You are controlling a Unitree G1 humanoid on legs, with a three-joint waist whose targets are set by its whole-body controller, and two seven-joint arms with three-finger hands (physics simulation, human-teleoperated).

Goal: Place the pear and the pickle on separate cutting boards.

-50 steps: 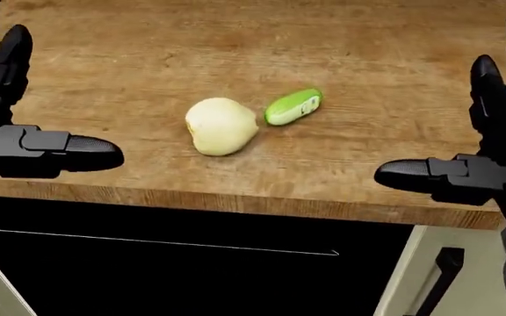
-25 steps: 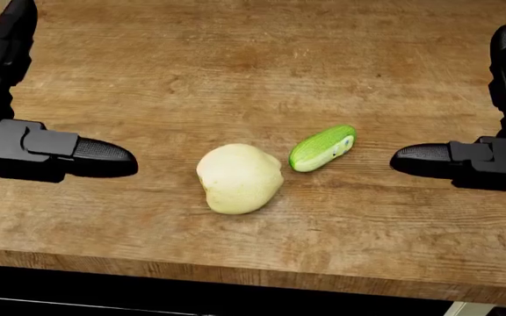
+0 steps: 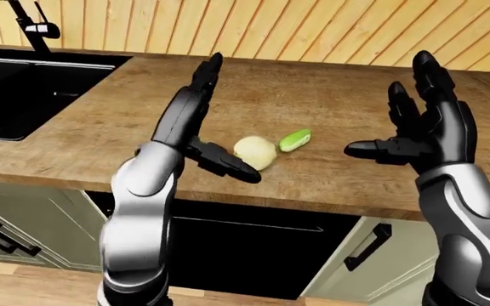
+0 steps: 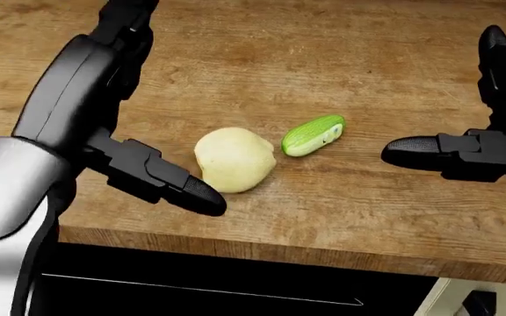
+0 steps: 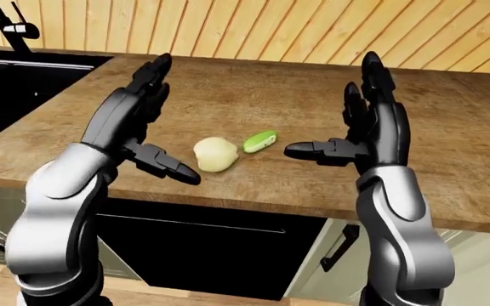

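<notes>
Pear (image 5: 215,155) & pickle (image 5: 259,141) on counter (image 5: 253,95) btwn open L hand (image 5: 134,121), R hand (image 5: 368,137).

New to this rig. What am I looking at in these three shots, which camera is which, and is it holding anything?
This is a simulated humanoid robot, steered remotely by a person. All three cameras sit on its head: the head view looks steeply down, while the left-eye and right-eye views are a stereo pair looking over its arms.

The black, three-fingered shapes are its own hands. The left hand and the right hand are both raised over a wooden counter, fingers spread. Neither holds anything.

On the counter lie a pale yellow pear and, just to its right in the head view, a green pickle. One finger of the left hand points close to the pear; I can't confirm contact.

A black sink is at the left. No cutting boards show in these views.
</notes>
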